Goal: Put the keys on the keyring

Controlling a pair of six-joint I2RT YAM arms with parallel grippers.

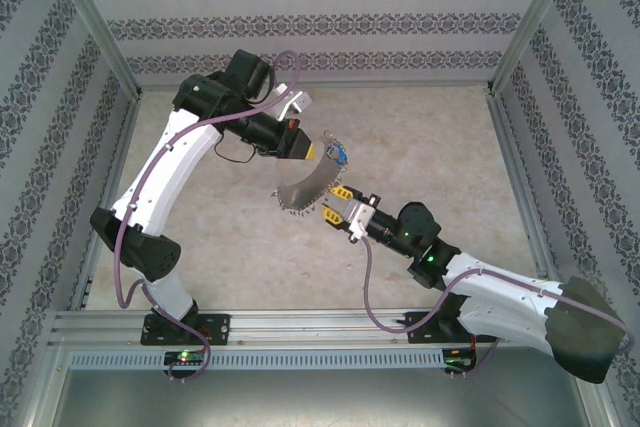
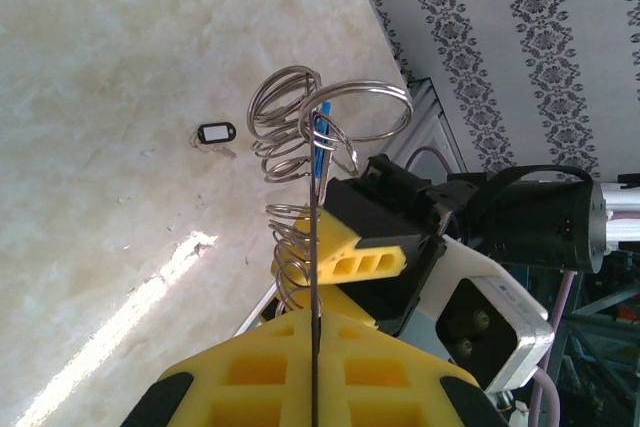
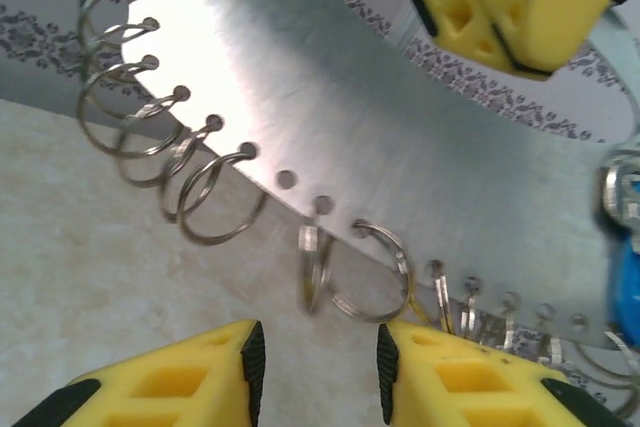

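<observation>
We see the left hand (image 1: 318,150) pressed together on the keyring (image 1: 305,189), a curved flat metal strip held up over the middle of the surface (image 1: 430,137). From the left wrist, the strip shows edge-on as a thin dark line (image 2: 314,247) clamped between the yellow fingers (image 2: 250,377). Holes run along its outer edge (image 3: 400,147), and wire rings (image 3: 215,197) hang through many of them. The rings sit closer together towards the far end, and a couple of holes in the middle stand bare. A blue tag (image 3: 625,292) (image 1: 340,155) hangs at the end of the strip nearest the left hand, and from overhead we see it just beside that hand. The right hand (image 1: 330,209) sits at the middle of the strip's outer edge, its fingers spread with a clear gap and pinching nothing (image 3: 320,352). One small ring (image 3: 314,267) hangs just beyond that gap, and we cannot tell whether a finger touches it. A key with a black-rimmed white tag (image 2: 213,134) lies alone on the surface, well apart from both hands.
</observation>
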